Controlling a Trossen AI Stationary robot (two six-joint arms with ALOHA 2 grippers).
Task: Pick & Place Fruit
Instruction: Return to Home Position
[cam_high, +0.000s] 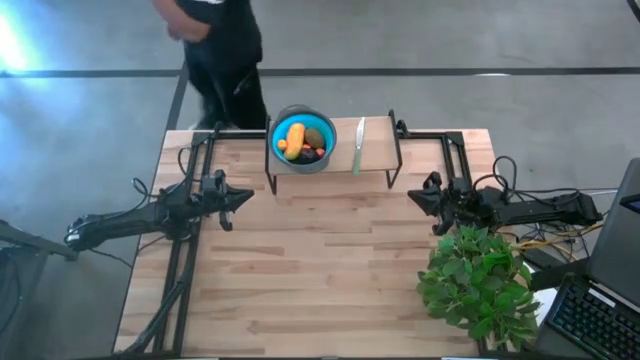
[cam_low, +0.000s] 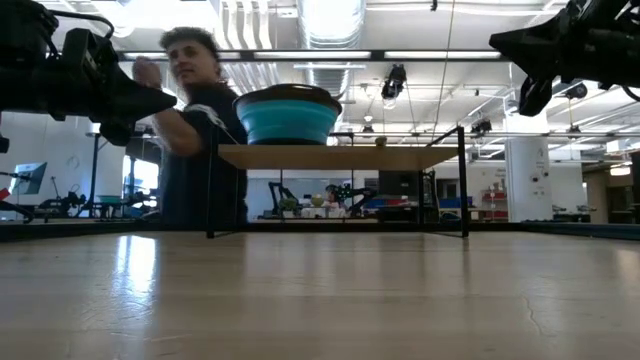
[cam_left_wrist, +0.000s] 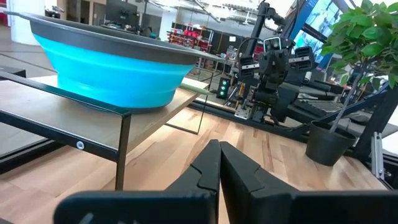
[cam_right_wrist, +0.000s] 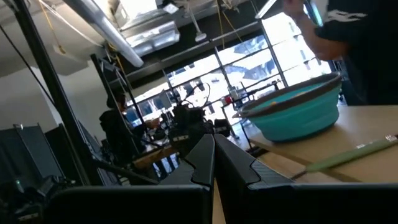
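— Where are the arms?
— The left gripper (cam_high: 241, 197) and the right gripper (cam_high: 417, 198) hang above the table (cam_high: 320, 275). Each has its fingers pressed together on nothing, tips facing one another across the boards. It reads as a parked stance, clear of the work. A potted plant (cam_high: 478, 285) crowds the right arm on the side away from the shelf (cam_high: 380, 152).
— And the fruit (cam_high: 300, 140)?
— It is ahead of both grippers and between them, up on that shelf. Every piece visible lies inside the blue bowl (cam_low: 288, 122): the long orange-yellow one, the olive oval, the dark round one, the red-orange bits. The bowl sits toward the left gripper's side. The green-handled knife (cam_high: 358, 146) lies just beside it, toward the right gripper's.
— Anything left?
— Likely not; no piece shows on the table. Beyond the shelf stands a person (cam_high: 222, 45).
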